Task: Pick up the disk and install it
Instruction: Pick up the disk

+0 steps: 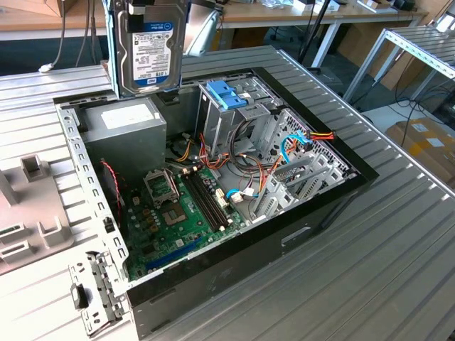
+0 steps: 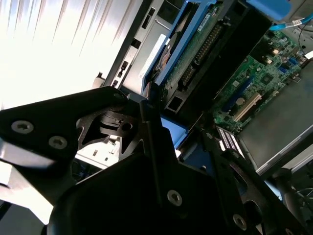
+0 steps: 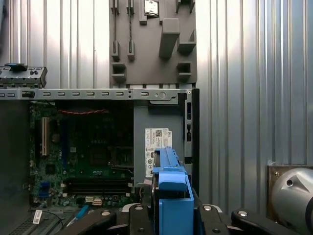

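The flat, silver-metal disk with its white, blue-banded label hangs upright in the air over the far side of the open black computer case. It is above the grey power-supply box and to the exterior view's left of the metal drive cage with light-blue plastic tabs. The gripper is clenched on the disk along its blue-framed edge. The pick-up looks done. The disk sits in no bay yet, so the installing is left.
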Robot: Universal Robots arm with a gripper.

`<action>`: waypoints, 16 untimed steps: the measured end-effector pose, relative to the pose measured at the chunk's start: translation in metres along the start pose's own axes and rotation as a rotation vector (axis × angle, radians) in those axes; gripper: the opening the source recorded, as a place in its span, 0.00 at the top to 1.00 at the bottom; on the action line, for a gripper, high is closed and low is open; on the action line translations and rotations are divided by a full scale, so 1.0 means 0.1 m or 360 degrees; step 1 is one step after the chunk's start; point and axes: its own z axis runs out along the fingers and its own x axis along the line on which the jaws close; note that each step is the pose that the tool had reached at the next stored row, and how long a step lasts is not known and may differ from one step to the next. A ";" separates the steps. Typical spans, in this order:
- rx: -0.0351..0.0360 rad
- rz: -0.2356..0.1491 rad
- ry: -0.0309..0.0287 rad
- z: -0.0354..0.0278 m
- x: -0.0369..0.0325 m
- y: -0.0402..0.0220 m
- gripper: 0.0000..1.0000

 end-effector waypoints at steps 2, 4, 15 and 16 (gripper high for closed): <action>0.0000 0.0000 0.00001 0.001 0.013 -0.019 0.63; 0.0000 0.0000 -0.00001 0.003 0.022 -0.033 0.63; 0.0000 0.0000 0.00000 0.009 0.082 -0.122 0.63; 0.0000 0.0000 0.00001 0.010 0.088 -0.131 0.63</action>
